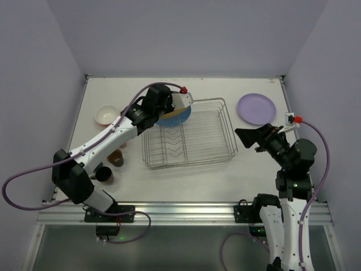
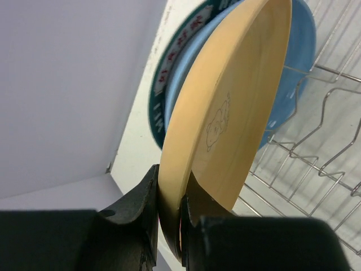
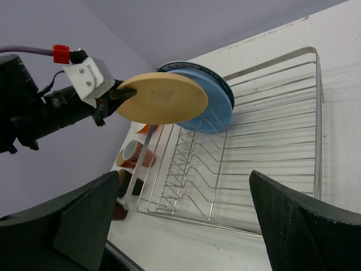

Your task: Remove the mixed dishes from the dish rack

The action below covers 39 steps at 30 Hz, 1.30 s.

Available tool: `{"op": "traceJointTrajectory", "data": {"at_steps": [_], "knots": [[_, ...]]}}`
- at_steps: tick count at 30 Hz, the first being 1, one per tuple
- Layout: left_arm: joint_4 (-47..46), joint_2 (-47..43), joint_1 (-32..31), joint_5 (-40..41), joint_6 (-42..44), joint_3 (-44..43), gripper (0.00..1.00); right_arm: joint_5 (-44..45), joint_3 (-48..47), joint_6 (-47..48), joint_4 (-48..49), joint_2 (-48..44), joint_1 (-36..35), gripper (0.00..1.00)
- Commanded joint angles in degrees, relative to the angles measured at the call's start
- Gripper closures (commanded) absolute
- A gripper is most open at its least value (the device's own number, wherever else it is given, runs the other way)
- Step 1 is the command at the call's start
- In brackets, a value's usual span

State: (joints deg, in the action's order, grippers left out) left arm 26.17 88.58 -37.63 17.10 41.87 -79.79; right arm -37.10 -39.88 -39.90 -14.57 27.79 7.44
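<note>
My left gripper [image 2: 169, 195] is shut on the lower rim of a yellow plate [image 2: 237, 113], held tilted over the far left corner of the dish rack [image 1: 230, 127]. Behind it in the rack stand a blue plate [image 2: 302, 51] and a plate with a patterned rim [image 2: 180, 53]. From above, the yellow plate [image 1: 181, 112] overlaps the blue plate [image 1: 168, 119]. My right gripper [image 1: 248, 138] hangs open and empty just right of the rack. In the right wrist view, the rack [image 3: 318, 113] lies beyond the right gripper [image 3: 183, 180].
A lavender plate [image 1: 256, 108] lies on the table at the far right. An orange bowl [image 1: 106, 115], white inside, sits at the far left. Cups [image 1: 117, 156] stand and lie left of the rack, a black one [image 1: 104, 174] nearest me.
</note>
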Motion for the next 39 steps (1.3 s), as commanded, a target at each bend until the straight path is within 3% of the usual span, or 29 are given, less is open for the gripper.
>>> {"op": "traceJointTrajectory", "data": {"at_steps": [1,9,13,15,17,19,25,30,31,36,39], "knots": [[-4.3,-6.6,-1.5,4.7,8.1,-1.2,1.00,-1.4,0.2,-1.1,2.9,0.7,-0.1,0.01],[2.6,-11.6,-4.9,1.3,-6.7,-4.1,1.00,-2.7,1.2,-3.0,6.6,2.0,-0.1,0.01],[4.5,-12.8,-5.1,-6.8,-17.1,-6.3,1.00,-8.9,1.1,-4.0,12.0,5.0,-0.1,0.01],[2.4,-14.1,-5.0,-10.9,-26.4,-5.7,1.00,-12.5,-0.5,-3.8,13.2,8.8,-0.5,0.06],[-3.7,-16.5,-4.9,-11.6,-41.9,-3.3,1.00,-12.8,-2.9,-1.6,11.1,11.4,-1.7,0.10],[-10.0,-17.6,-4.7,-20.9,-53.1,1.4,1.00,-10.3,-4.8,2.1,9.0,15.0,-4.3,0.12],[-20.1,-18.2,-3.5,-29.2,-76.2,11.3,1.00,-2.4,-11.1,12.4,0.4,22.0,-11.6,0.19],[-27.1,-18.5,-1.3,-36.2,-84.7,16.2,1.00,0.9,-11.2,14.3,-0.6,22.8,-12.7,0.31],[-26.7,-18.5,-1.1,-36.1,-85.6,16.4,1.00,1.1,-11.3,14.5,-0.7,22.8,-12.9,0.40],[-28.8,-18.6,-0.7,-37.7,-87.6,18.5,1.00,3.5,-11.9,15.6,-1.7,23.7,-13.9,0.55],[-29.2,-18.2,-0.7,-37.9,-88.0,19.0,1.00,5.1,-12.6,15.9,-2.7,25.0,-14.8,0.69]]}}
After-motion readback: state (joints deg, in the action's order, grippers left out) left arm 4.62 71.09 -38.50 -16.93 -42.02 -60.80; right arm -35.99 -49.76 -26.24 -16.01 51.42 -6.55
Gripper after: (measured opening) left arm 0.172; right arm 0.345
